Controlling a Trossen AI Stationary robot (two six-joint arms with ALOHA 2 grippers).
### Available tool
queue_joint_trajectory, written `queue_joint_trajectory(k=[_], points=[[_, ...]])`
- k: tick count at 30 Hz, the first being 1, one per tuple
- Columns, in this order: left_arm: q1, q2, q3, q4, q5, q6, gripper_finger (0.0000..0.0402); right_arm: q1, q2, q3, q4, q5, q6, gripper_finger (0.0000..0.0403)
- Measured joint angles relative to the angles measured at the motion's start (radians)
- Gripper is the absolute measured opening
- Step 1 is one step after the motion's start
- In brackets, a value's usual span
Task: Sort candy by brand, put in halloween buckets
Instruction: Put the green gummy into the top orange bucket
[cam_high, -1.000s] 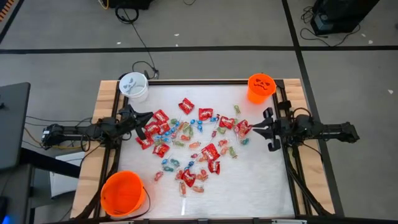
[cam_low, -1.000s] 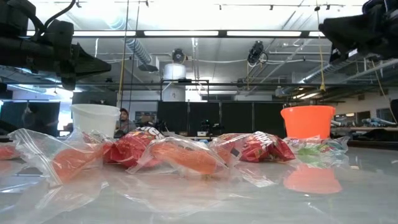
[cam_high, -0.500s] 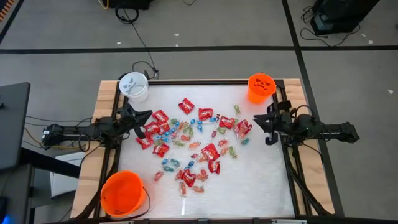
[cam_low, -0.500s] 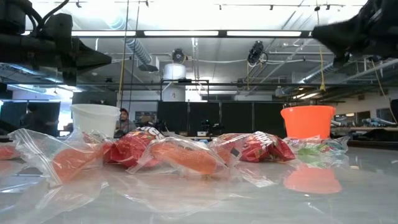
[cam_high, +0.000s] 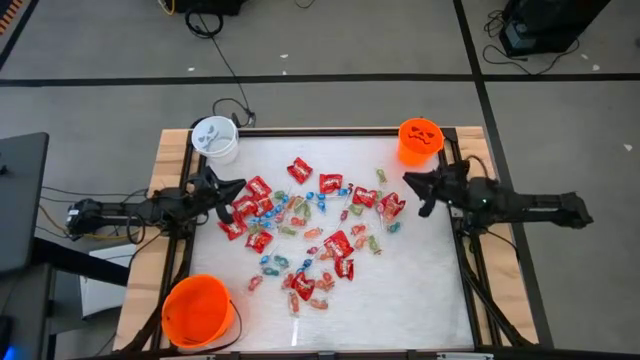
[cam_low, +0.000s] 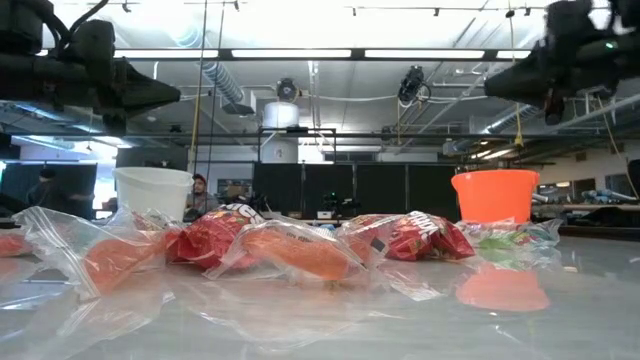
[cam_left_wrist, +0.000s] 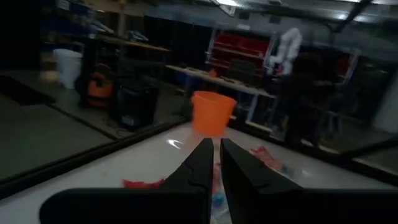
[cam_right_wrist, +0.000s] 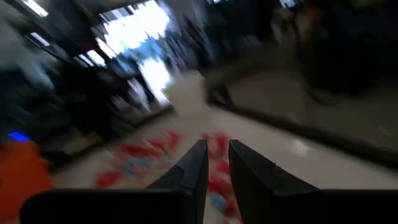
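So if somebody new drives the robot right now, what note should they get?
Left gripper: almost shut, empty, raised over the left edge of the candy pile.
Right gripper: fingers slightly apart, empty, raised at the pile's right edge, below the small jack-o'-lantern bucket.
White bucket: far-left corner. Large orange bucket: near-left corner.
Done: no candy visible in any bucket.
Left: sort red packets, blue pieces and clear-wrapped sweets, all spread mid-table.

Three round plastic pails: one white, two orange. Roughly fifteen red square candy packets.
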Motion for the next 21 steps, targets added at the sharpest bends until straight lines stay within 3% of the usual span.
queue_joint_trajectory(k=[8, 12, 21], points=[[0.0, 0.145, 0.057, 0.043, 0.008, 0.002, 0.0037, -0.173, 0.476, 0.371, -0.417, -0.019, 0.0, 0.0101], [0.0, 0.223, 0.059, 0.102, -0.002, 0.043, 0.0037, -0.262, 0.71, 0.47, -0.455, -0.042, -0.068, 0.0117], [0.0, 0.324, 0.059, 0.19, -0.012, 0.057, 0.0037, -0.42, 1.098, 0.615, -0.488, -0.243, -0.109, 0.0148]])
